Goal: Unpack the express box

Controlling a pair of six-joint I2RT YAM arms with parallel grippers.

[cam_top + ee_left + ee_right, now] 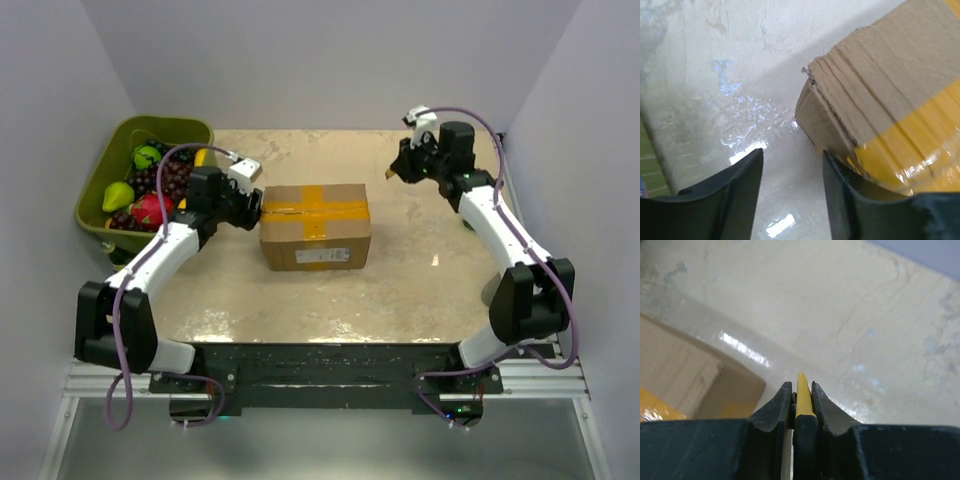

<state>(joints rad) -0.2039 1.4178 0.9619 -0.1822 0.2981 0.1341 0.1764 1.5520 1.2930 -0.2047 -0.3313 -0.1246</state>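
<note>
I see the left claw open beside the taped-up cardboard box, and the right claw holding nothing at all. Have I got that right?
Not quite. The right gripper is not empty: it is shut on a thin yellow tool, as the right wrist view shows. The left gripper does stand open beside the taped express box.

Express box (315, 225): brown corrugated carton with yellow tape crossing on top, one strip along the seam and one across it. Flaps closed, tape intact. It sits flat, top face up, long side roughly left-right, right of the green bin (170, 123) and apart from it. There's a pale label on the near side. The top corner on the bin side is frayed, with creased cardboard.
</note>
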